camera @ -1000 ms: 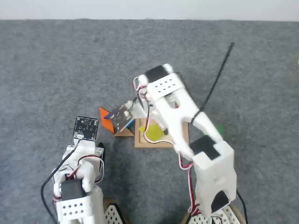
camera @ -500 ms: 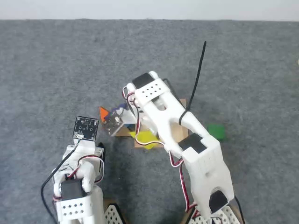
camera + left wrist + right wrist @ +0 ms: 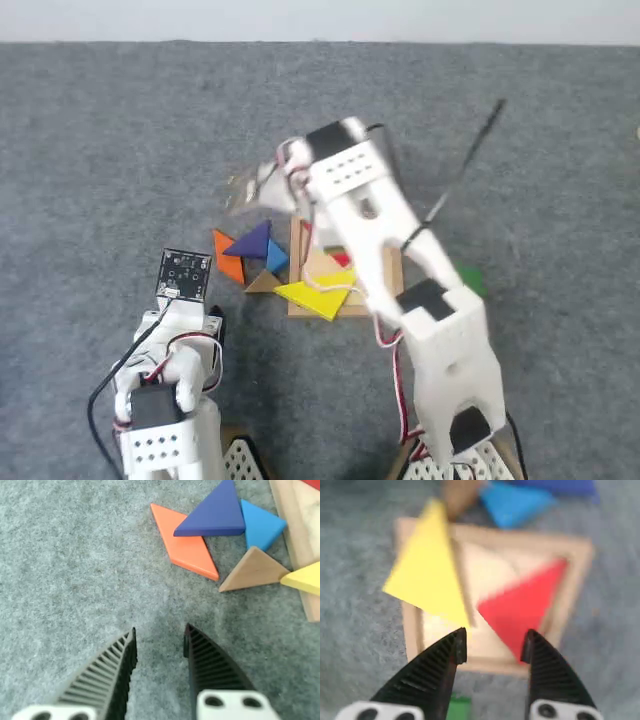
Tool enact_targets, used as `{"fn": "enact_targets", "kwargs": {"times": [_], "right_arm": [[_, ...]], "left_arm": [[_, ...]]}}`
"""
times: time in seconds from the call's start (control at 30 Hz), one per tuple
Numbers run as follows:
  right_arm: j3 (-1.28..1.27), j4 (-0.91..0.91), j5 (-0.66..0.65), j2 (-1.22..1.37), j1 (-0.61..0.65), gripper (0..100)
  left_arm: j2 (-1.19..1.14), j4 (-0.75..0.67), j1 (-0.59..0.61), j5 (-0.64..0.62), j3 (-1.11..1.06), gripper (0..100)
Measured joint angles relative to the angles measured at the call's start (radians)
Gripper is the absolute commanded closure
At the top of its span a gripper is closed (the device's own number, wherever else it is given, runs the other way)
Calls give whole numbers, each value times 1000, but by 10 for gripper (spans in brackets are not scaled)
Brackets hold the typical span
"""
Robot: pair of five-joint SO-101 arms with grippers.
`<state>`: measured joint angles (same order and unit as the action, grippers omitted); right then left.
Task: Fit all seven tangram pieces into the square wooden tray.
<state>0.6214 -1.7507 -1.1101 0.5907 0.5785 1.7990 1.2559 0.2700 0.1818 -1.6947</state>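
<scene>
The square wooden tray (image 3: pixel 392 262) lies mid-table under my right arm. A red triangle (image 3: pixel 525 605) lies inside it. A yellow triangle (image 3: pixel 315 293) rests tilted across the tray's left rim, partly outside. Left of the tray lie an orange parallelogram (image 3: pixel 186 555), a dark blue triangle (image 3: pixel 215 515) overlapping it, a light blue triangle (image 3: pixel 261 525) and a plain wood triangle (image 3: pixel 252 570). A green piece (image 3: pixel 468 278) sits right of the tray. My right gripper (image 3: pixel 495 642) hangs open above the tray, holding nothing. My left gripper (image 3: pixel 160 636) is open over bare carpet, short of the orange piece.
Grey carpet (image 3: pixel 120 150) covers the whole table, with free room at the far side and both flanks. The left arm (image 3: pixel 165 375) stays near the front edge. A black cable (image 3: pixel 470 160) trails from the right arm.
My right arm swung from the loose pieces toward the far side. The yellow triangle slid left, from inside the tray onto its left rim. The left arm stayed still.
</scene>
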Motion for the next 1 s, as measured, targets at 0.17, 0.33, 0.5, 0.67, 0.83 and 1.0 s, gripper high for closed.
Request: {"fn": "enact_targets", "kwargs": {"times": [0.17,0.33,0.5,0.67,0.83,1.0], "right_arm": [[-60,31,175,-187,-64,834],[-365,169,259,-511,-55,834],[-979,531,324,-850,-57,834],[-1427,769,354,-953,-55,835],[-1470,796,356,-927,-58,836],[-1470,893,368,-798,-55,836]], "left_arm": [[0,0,0,0,0,852],[0,0,0,0,0,852],[0,0,0,0,0,852],[0,0,0,0,0,852],[0,0,0,0,0,852],[0,0,0,0,0,852]]}}
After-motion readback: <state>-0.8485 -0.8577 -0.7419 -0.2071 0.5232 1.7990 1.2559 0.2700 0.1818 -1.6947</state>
